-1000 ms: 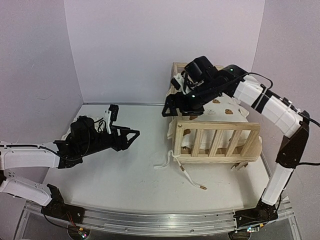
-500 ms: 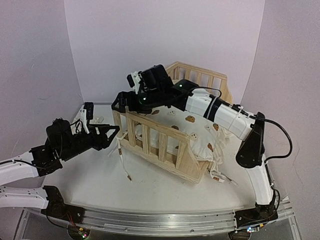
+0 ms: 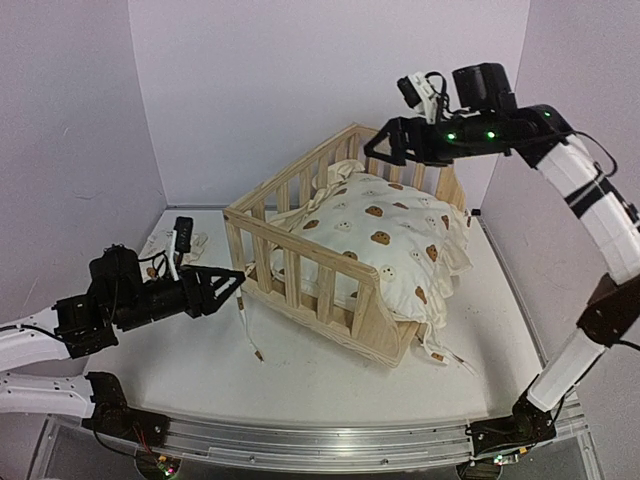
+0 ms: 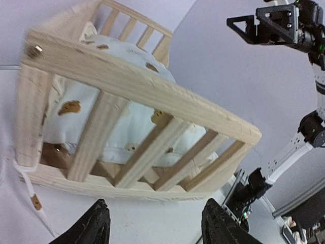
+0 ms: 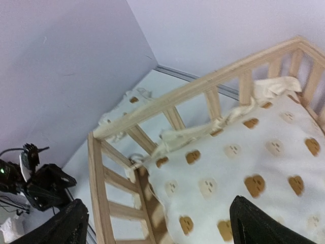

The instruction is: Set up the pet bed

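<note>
The pine frame (image 3: 320, 260) sits askew on the desk (image 3: 200, 370), with the bear-print cushion (image 3: 385, 235) filling it and spilling over its open right side. The left jaws stand open and empty, just short of the frame's near-left corner. The right jaws gape wide, empty, raised above the far rail. The small pillow (image 3: 155, 243) lies by the left wall.
</note>
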